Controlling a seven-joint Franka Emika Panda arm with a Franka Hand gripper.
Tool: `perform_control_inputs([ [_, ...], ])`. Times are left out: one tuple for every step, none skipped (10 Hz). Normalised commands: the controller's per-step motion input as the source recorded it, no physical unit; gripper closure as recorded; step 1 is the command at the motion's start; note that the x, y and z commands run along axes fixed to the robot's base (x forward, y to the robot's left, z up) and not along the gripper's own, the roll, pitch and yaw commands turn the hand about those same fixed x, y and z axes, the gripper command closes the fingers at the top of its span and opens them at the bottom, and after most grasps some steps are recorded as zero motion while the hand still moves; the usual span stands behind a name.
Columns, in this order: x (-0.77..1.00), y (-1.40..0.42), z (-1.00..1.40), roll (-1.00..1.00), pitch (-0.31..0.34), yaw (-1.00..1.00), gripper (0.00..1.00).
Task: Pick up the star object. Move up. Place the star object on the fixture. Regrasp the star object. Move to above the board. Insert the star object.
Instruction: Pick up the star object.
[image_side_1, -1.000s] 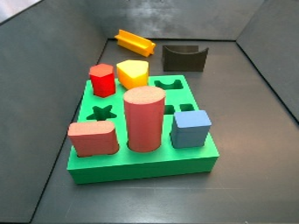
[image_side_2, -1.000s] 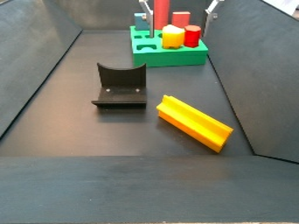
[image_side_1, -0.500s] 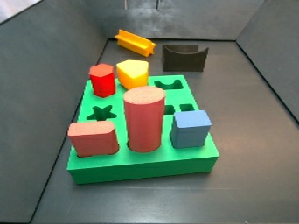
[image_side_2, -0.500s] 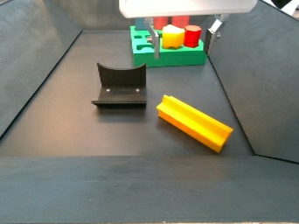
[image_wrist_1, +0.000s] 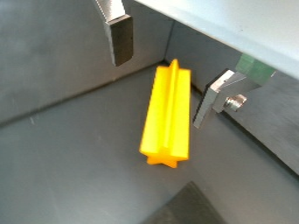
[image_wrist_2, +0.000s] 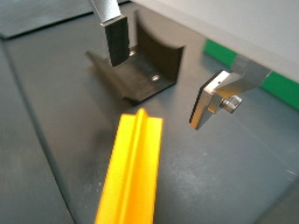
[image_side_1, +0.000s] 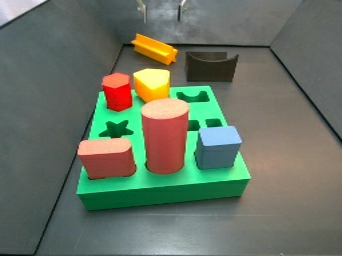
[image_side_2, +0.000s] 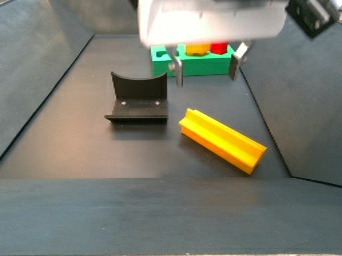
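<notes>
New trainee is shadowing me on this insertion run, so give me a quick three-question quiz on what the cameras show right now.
1. True or false: the gripper is closed on the star object.
2. Where does the star object lie? A) flat on the floor B) in the fixture C) in the board
3. What colour is the hexagonal peg standing in the board?

Key:
1. False: the fingers stand apart above it, not touching.
2. A, beside the fixture, apart from it.
3. Red.
</notes>
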Motion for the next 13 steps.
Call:
perform_control_inputs([
  [0.13,0.14,-0.76,-0.13,-0.13,0.78,0.0],
  [0.18,0.0,-0.94,0.0,-0.113,0.59,0.0],
  [0.16,-0.02,-0.96,0.0,-0.11,0.48,0.0],
  [0.14,-0.01,-0.98,0.0,-0.107,0.45,0.0],
  [0.06,0.0,-0.97,0.03,-0.124,0.45,0.0],
  [0.0,0.08,-0.9,0.07,-0.156,0.45,0.0],
  [0.0,0.17,-0.84,0.1,-0.17,0.45,0.0],
  [-0.07,0.24,-0.8,0.09,-0.189,0.37,0.0],
  [-0.19,0.2,-0.57,0.0,-0.116,0.06,0.0],
  [-0.17,0.08,-0.24,-0.05,-0.063,0.0,0.0],
  [-0.05,0.01,-0.03,0.0,-0.047,0.0,0.0],
  [0.0,0.0,0.0,0.0,0.0,0.0,0.0],
  [0.0,0.0,0.0,0.0,0.0,0.0,1.0],
])
